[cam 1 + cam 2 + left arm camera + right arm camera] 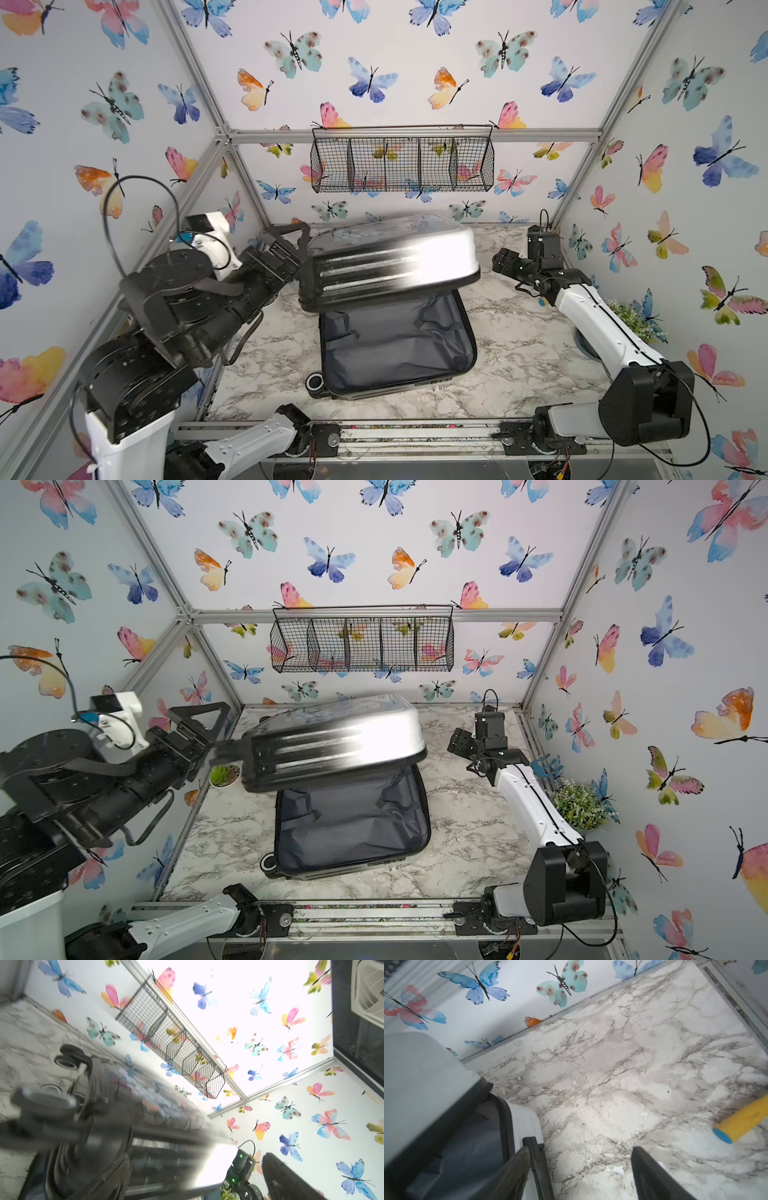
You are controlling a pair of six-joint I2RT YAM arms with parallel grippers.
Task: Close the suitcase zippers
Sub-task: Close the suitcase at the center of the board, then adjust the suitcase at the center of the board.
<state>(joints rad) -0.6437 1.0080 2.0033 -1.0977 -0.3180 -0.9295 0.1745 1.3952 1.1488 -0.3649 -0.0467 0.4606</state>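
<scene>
The suitcase (395, 345) lies open mid-table in both top views, grey lining up, with a wheel (314, 381) at its near left corner. Its black-to-silver lid (390, 266) (332, 742) hangs tilted over the far half, smeared by motion. My left gripper (297, 249) (216, 735) stands open at the lid's left end, gripping nothing. In the left wrist view the blurred lid (166, 1147) lies between the wide jaws of that gripper (193, 1174). My right gripper (505, 259) (581, 1172) is open over bare marble, right of the case. The zippers' track (503, 1122) rims the shell (415, 1076); no pulls are discernible.
A wire basket (401, 160) hangs on the back wall. A small potted plant (224, 775) sits left of the case and a bushier one (579, 804) stands at the right wall. A yellow foam tube with a blue end (741, 1120) lies on the marble table (519, 353).
</scene>
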